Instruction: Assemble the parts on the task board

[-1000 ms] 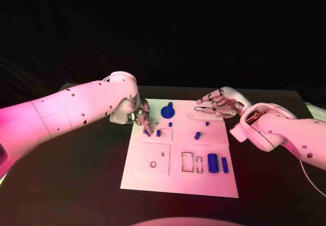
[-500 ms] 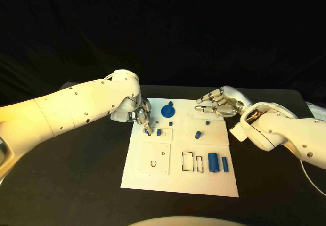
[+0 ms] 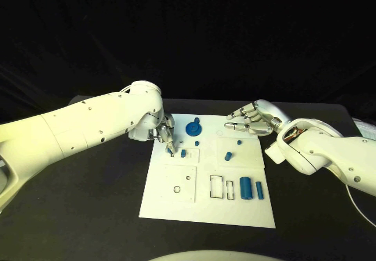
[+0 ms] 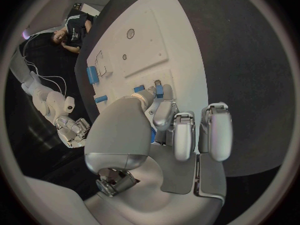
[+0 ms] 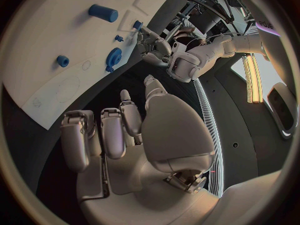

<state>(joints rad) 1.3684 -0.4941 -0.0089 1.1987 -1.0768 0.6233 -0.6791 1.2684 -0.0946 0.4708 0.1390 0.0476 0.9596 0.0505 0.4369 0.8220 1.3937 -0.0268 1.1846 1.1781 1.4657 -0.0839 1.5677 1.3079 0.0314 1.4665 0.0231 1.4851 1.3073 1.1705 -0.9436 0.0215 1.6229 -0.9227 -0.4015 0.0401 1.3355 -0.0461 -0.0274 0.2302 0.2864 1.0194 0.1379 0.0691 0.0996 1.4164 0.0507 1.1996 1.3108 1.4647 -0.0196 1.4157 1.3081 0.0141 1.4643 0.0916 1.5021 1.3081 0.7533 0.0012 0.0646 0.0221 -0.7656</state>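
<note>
Task board: we see the white task board [image 3: 207, 190] lying flat in the middle of the black table [image 3: 86, 217], running from centre frame down toward the lower middle.
Left hand: our left hand [image 3: 162, 132] sits over the board's upper left corner, fingers pointing down; its thumb and a finger pinch a small blue part [image 4: 159, 90] above the board surface.
Neighbouring part: another small blue part [image 3: 183, 153] stands below those fingertips.
Right hand: our right hand [image 3: 251, 120] hovers above the board's upper right edge, fingers curled loosely and apart, holding nothing.
Gear: a blue gear-shaped part [image 3: 193, 128] rests near the board's top edge, between the two hands.
Other parts: a blue peg [image 3: 227, 156] stands mid-board; a larger blue cylinder [image 3: 246, 188] and a slim blue bar [image 3: 259, 190] lie side by side at the lower right.
</note>
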